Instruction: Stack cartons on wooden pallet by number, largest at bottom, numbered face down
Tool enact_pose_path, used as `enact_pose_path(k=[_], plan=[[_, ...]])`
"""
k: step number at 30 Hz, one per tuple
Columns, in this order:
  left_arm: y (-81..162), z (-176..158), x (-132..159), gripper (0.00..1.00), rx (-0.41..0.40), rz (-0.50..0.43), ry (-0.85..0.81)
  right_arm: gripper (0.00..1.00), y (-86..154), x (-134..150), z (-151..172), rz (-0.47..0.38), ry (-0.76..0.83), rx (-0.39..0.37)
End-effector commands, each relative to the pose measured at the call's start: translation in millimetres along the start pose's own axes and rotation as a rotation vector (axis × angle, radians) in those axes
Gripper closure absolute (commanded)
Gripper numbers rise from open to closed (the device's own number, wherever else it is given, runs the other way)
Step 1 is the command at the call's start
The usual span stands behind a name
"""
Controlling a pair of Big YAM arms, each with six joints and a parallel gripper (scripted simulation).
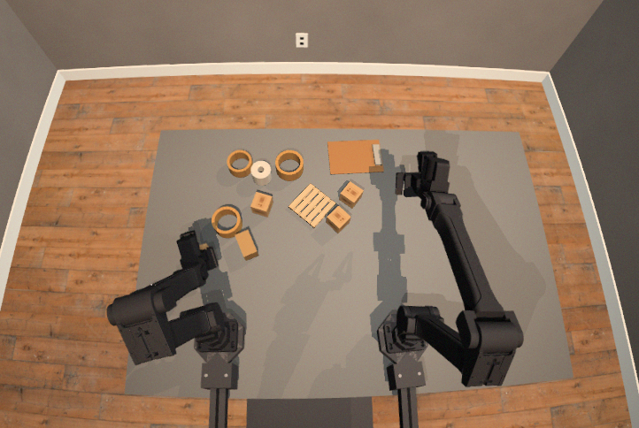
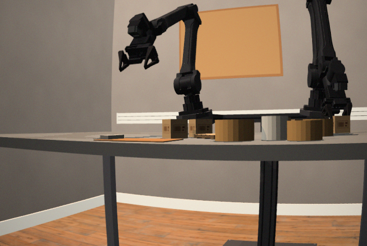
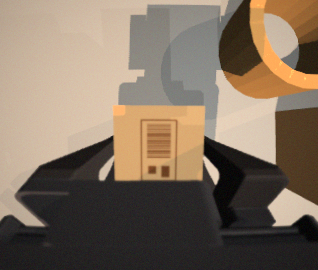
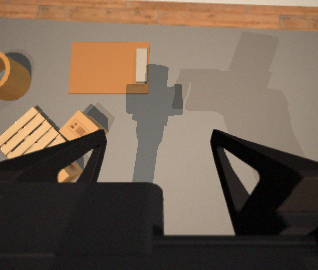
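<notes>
My left gripper is shut on a labelled cube carton and holds it low at the table's near-left part, beside an orange ring. Three more labelled cartons rest on the table: one left of the slatted wooden pallet, and two to its right, one behind the other. The pallet is bare. My right gripper is open and empty, high above the table right of the pallet.
Three orange rings and a white roll stand at the back left. A plain orange-brown block lies near the left gripper. A flat orange sheet with a small grey block lies at the back.
</notes>
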State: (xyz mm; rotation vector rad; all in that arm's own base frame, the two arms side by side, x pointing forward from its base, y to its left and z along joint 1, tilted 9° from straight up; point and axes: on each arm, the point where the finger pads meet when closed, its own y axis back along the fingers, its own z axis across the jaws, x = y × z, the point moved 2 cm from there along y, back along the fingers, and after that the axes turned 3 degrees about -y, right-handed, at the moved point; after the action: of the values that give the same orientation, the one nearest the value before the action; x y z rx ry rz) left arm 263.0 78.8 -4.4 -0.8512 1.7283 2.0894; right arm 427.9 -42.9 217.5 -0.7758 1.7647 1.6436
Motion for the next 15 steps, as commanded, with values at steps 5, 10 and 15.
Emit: enact_pose_path(k=[5,10,15], plan=[[-3.8,4.4,0.8,0.46,-0.009,-0.007,0.004,0.0,9.5,-31.1,-4.7,-0.056,0.008,0.01],[-4.5,4.3,2.8,0.46,-0.009,-0.005,0.004,0.0,9.5,-31.1,-4.7,-0.056,0.008,0.01],[-4.3,4.4,2.5,0.46,-0.009,-0.006,0.005,0.0,9.5,-31.1,-4.7,-0.056,0.008,0.01]])
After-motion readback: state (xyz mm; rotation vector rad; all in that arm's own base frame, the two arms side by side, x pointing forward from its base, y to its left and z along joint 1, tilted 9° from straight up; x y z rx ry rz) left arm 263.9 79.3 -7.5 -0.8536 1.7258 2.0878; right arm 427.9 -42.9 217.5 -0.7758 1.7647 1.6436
